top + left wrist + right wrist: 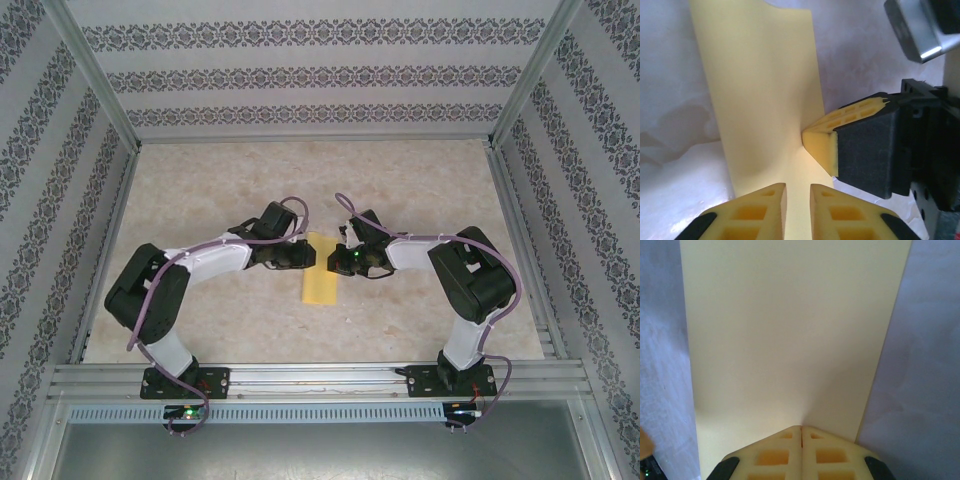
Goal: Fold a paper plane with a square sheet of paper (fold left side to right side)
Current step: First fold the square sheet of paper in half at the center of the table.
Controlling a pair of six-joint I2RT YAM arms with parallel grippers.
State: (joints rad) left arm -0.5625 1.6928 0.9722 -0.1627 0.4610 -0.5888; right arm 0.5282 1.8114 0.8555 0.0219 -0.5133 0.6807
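Note:
The square sheet of paper (pixel 320 282) is yellow and lies as a narrow upright rectangle on the table's middle. A paper plane is out of view. My left gripper (pixel 306 256) sits at the strip's upper left edge. In the left wrist view its fingertips (pixel 798 188) stand a narrow gap apart over the paper (pixel 760 85), with nothing between them. My right gripper (pixel 340 262) is at the strip's right edge. It is shut, its tips (pixel 801 429) resting on the paper (pixel 790 330). Its yellow fingers (pixel 822 145) press the sheet's edge in the left wrist view.
The marbled tabletop (pixel 300 180) is boxed in by patterned walls (pixel 300 80) and aluminium posts. A metal rail (pixel 320 378) with both arm bases runs along the near edge. Bare table lies beyond the grippers and to either side.

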